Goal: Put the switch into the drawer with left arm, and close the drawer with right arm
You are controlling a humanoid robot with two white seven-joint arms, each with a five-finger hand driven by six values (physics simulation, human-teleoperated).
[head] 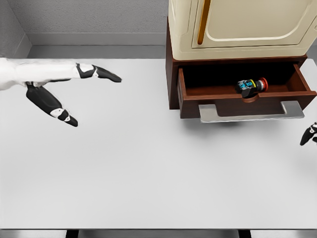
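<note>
The switch (251,86), a small black part with a red cap and blue and yellow bits, lies inside the open brown drawer (187,94) near its front wall. The drawer is pulled out and has a grey handle (250,112) along its front. My left hand (91,96) hovers over the table at the far left, well away from the drawer, its fingers spread and holding nothing. Only a black fingertip of my right hand (308,134) shows at the right edge, just below and right of the handle.
A cream cabinet (242,25) with a brass door handle (202,22) sits on top of the drawer unit at the back right. The white table (148,173) reaches from the grey back wall to the front edge at the bottom of the view.
</note>
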